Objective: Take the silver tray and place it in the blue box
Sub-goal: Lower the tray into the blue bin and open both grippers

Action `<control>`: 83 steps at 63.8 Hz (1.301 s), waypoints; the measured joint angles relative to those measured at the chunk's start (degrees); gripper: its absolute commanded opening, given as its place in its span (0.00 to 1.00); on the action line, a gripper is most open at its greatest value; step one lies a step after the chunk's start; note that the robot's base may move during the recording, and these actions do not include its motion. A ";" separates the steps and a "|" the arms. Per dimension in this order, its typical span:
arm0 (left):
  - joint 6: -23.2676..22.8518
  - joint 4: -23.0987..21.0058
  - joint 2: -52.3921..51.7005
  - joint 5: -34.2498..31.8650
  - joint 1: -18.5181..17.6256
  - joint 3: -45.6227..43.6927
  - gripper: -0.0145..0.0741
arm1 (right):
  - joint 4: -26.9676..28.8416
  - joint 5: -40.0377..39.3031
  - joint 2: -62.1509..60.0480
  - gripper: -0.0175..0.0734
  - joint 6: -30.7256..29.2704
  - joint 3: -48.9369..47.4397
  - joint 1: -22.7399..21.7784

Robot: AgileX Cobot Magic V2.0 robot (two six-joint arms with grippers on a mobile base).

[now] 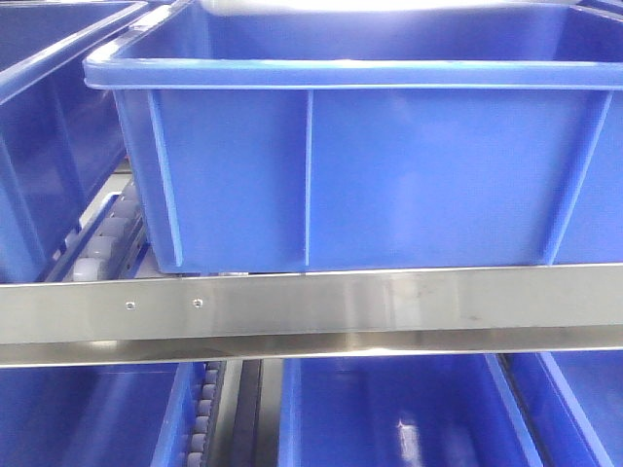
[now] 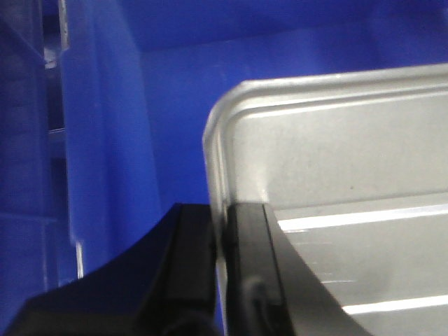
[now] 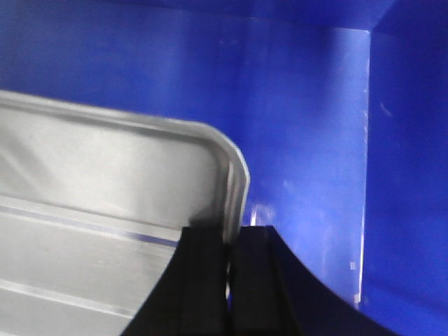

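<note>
The silver tray (image 2: 336,154) with raised ridges hangs above the blue box (image 1: 389,165). In the left wrist view my left gripper (image 2: 220,231) is shut on the tray's left rim, one finger inside and one outside. In the right wrist view my right gripper (image 3: 229,241) is shut on the tray's (image 3: 105,182) right rim in the same way. Blue walls (image 3: 315,105) show beyond the tray on both sides. In the front view the box stands on a shelf; the tray shows at the top edge above its front wall, and both grippers are out of view.
A steel shelf rail (image 1: 311,306) runs across below the box. Another blue crate (image 1: 49,117) stands to its left, and more crates (image 1: 389,409) sit on the lower shelf. Roller tracks (image 1: 102,243) lie beside the box.
</note>
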 measured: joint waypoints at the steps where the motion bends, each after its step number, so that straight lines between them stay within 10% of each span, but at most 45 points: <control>1: 0.03 0.00 0.62 -0.26 0.24 0.00 0.17 | -0.14 -0.33 0.60 0.25 0.00 0.00 0.01; 22: 0.27 0.00 7.32 -2.94 3.86 0.00 0.22 | -0.94 -5.17 9.27 0.29 0.42 0.00 -0.34; 41: 0.27 -2.51 8.38 -8.13 4.57 0.00 0.67 | -0.02 -5.54 9.84 0.89 -0.30 -0.48 0.05; 83: 3.34 -4.53 2.68 -1.43 4.38 0.00 0.61 | 0.41 -3.33 4.23 0.77 -0.52 -0.61 0.28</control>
